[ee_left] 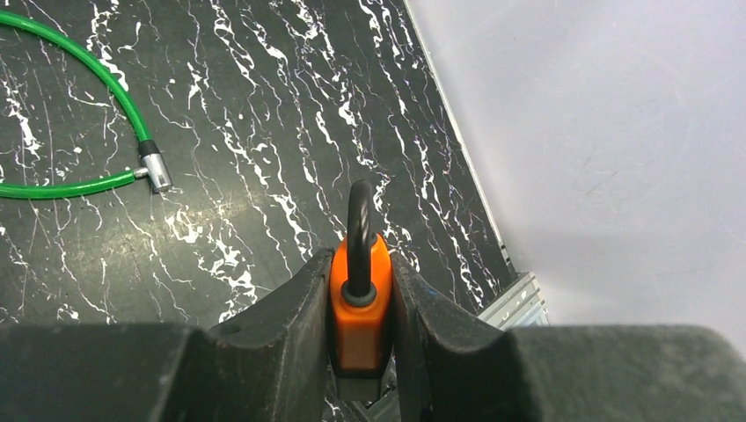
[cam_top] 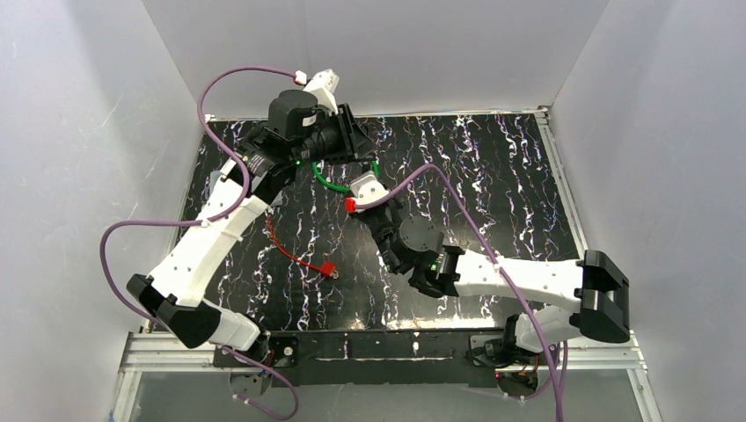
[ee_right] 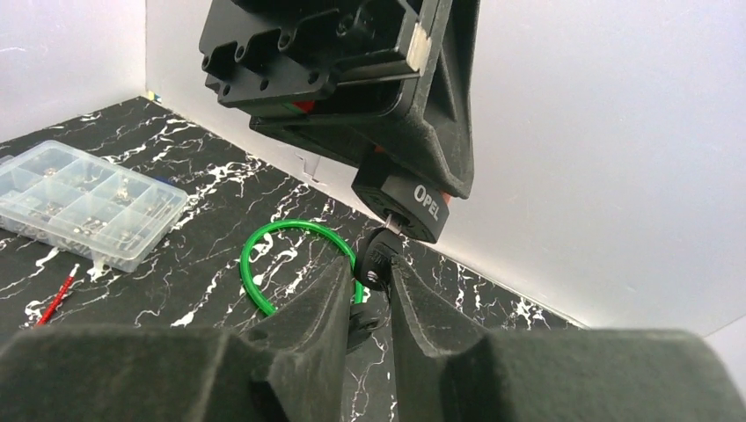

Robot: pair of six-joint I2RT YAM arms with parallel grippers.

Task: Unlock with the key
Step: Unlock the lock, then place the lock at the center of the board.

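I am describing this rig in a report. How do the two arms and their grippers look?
The left arm and right arm have white shells with black joints. A purple cable loops along each. Small green lights glow near the wrists. The left gripper and right gripper have black wedge-shaped fingers.

Plastic sheen against matt black
The padlock (ee_left: 359,308) is showing a smooth orange plastic shell, the fingers (ee_left: 281,316) are looking matt black, and the marbled counter (ee_left: 220,88) is gleaming faintly.

Robotics lab test cell: plain white panel walls (cam_top: 396,53) enclose a black marble-pattern tabletop (cam_top: 501,189), two white jointed robot arms (cam_top: 211,237) bolted at its bare aluminium rail frame (cam_top: 167,352).
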